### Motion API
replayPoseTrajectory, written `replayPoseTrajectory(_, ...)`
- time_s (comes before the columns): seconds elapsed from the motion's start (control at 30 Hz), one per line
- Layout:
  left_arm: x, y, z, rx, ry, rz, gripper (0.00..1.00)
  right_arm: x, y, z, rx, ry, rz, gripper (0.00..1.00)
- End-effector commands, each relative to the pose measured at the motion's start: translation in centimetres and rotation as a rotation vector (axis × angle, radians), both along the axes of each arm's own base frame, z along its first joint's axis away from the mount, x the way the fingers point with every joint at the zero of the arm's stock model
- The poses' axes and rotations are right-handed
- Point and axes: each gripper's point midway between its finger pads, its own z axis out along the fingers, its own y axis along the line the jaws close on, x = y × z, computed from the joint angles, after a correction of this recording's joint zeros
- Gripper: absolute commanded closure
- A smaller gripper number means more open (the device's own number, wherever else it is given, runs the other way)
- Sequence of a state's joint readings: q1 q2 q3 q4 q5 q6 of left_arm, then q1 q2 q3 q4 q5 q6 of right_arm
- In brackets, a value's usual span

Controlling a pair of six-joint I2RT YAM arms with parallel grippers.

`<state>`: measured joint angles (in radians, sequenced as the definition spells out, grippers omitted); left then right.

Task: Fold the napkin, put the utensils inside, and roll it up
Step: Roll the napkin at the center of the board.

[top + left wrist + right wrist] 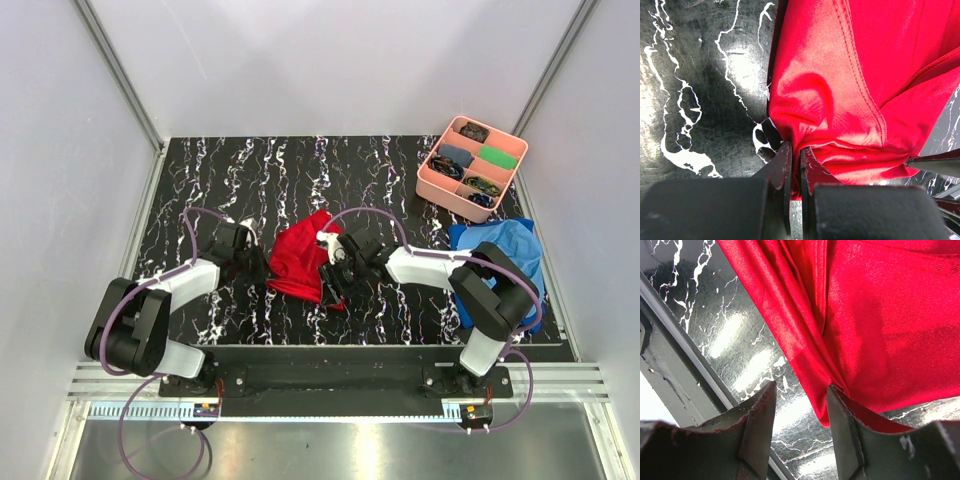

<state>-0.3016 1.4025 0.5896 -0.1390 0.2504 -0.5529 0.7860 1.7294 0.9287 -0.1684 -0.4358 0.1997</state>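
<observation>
**Napkin between the two grippers**

Black marbled table [250, 170]; crumpled napkin [298, 258] at its centre. Blue cloth [505, 245] at 3 o'clock, pink tray [428, 182] at 1 o'clock. Left gripper [796, 155] pinches the napkin's 9 o'clock edge. Right gripper [800, 395], fingers apart, sits at its 3 o'clock edge.

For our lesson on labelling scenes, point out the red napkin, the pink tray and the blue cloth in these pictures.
red napkin [298, 258], top external view, middle of the bunched cloth.
pink tray [447, 204], top external view, its near outer wall.
blue cloth [518, 240], top external view, its bare upper part.
</observation>
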Motion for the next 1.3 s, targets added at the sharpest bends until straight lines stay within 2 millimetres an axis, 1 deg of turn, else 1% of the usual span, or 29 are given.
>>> replayPoseTrajectory(0.0,0.3,1.0,0.0,0.06,-0.004,0.003,1.0,-0.2,-1.6,-2.2,-0.085,0.016,-0.024,0.46)
replayPoseTrajectory(0.07,0.2,0.9,0.0,0.053,0.0,0.0,1.0,0.0,-1.2,-1.0,-0.065,-0.016,0.011,0.45)
replayPoseTrajectory(0.1,0.2,0.9,0.0,0.053,0.001,-0.002,1.0,0.5,-0.6,0.7,-0.043,-0.064,0.025,0.45)
replayPoseTrajectory(0.17,0.2,0.9,-0.1,0.055,0.011,-0.001,1.0,0.8,-0.3,2.1,-0.051,-0.136,0.067,0.44)
replayPoseTrajectory(0.2,0.1,0.9,-0.2,0.058,0.016,0.0,1.0,0.6,0.3,3.3,-0.041,-0.186,0.095,0.44)
replayPoseTrajectory(0.23,0.1,0.9,-0.2,0.058,0.019,-0.001,1.0,1.3,0.7,4.1,-0.054,-0.25,0.094,0.43)
replayPoseTrajectory(0.3,-0.1,0.8,-0.5,0.056,0.036,-0.005,1.0,2.0,1.5,5.3,-0.079,-0.396,0.128,0.42)
replayPoseTrajectory(0.33,-0.1,0.8,-0.4,0.052,0.038,-0.004,1.0,2.2,1.8,5.5,-0.089,-0.442,0.135,0.41)
replayPoseTrajectory(0.37,-0.1,0.7,-0.5,0.05,0.043,-0.008,1.0,2.9,2.5,6.0,-0.077,-0.517,0.15,0.39)
replayPoseTrajectory(0.4,-0.1,0.7,-0.6,0.049,0.048,-0.01,1.0,3.2,2.5,5.7,-0.1,-0.565,0.148,0.38)
replayPoseTrajectory(0.43,-0.2,0.5,-0.6,0.043,0.051,-0.016,1.0,2.9,3.2,5.7,-0.095,-0.61,0.17,0.37)
replayPoseTrajectory(0.47,-0.2,0.4,-0.7,0.04,0.058,-0.017,1.0,3.0,4.3,5.8,-0.071,-0.675,0.2,0.36)
replayPoseTrajectory(0.5,-0.3,0.4,-0.8,0.039,0.062,-0.022,1.0,3.3,4.1,5.2,-0.112,-0.714,0.197,0.35)
replayPoseTrajectory(0.53,-0.3,0.4,-0.8,0.039,0.065,-0.021,1.0,3.1,5.5,5.6,-0.086,-0.768,0.227,0.35)
replayPoseTrajectory(0.57,-0.4,0.4,-0.9,0.041,0.069,-0.022,1.0,2.9,5.9,4.5,-0.112,-0.776,0.248,0.35)
replayPoseTrajectory(0.6,-0.4,0.4,-1.0,0.04,0.071,-0.023,1.0,3.2,6.2,4.4,-0.133,-0.808,0.247,0.35)
replayPoseTrajectory(0.63,-0.4,0.4,-1.0,0.04,0.071,-0.023,1.0,2.6,7.2,4.4,-0.126,-0.845,0.28,0.35)
replayPoseTrajectory(0.67,-0.5,0.4,-1.1,0.04,0.077,-0.026,1.0,2.4,7.5,3.5,-0.145,-0.852,0.298,0.35)
replayPoseTrajectory(0.73,-0.4,0.4,-1.1,0.039,0.076,-0.025,1.0,2.3,8.2,3.1,-0.158,-0.89,0.32,0.36)
replayPoseTrajectory(0.77,-0.5,0.3,-1.2,0.04,0.079,-0.026,1.0,2.0,8.6,2.4,-0.173,-0.897,0.343,0.36)
replayPoseTrajectory(0.8,-0.5,0.4,-1.2,0.039,0.078,-0.025,1.0,2.0,8.7,2.0,-0.184,-0.901,0.351,0.36)
replayPoseTrajectory(0.83,-0.5,0.4,-1.2,0.04,0.077,-0.026,1.0,2.1,8.7,1.1,-0.203,-0.902,0.356,0.36)
replayPoseTrajectory(0.93,-0.5,0.4,-1.2,0.039,0.08,-0.027,1.0,3.3,8.4,0.3,-0.257,-0.942,0.32,0.36)
replayPoseTrajectory(1.03,-0.5,0.3,-1.3,0.04,0.083,-0.029,1.0,4.4,7.7,0.0,-0.309,-0.98,0.284,0.36)
replayPoseTrajectory(1.17,-0.5,0.3,-1.3,0.039,0.081,-0.033,1.0,4.5,7.6,-1.0,-0.335,-0.975,0.306,0.38)
replayPoseTrajectory(1.2,-0.5,0.3,-1.2,0.038,0.08,-0.031,1.0,4.3,7.4,-1.7,-0.352,-0.957,0.321,0.38)
replayPoseTrajectory(1.23,-0.5,0.3,-1.2,0.037,0.077,-0.031,1.0,4.1,7.6,-2.0,-0.348,-0.945,0.332,0.41)
replayPoseTrajectory(1.27,-0.5,0.3,-1.1,0.036,0.076,-0.032,1.0,4.0,7.4,-2.4,-0.355,-0.926,0.335,0.42)
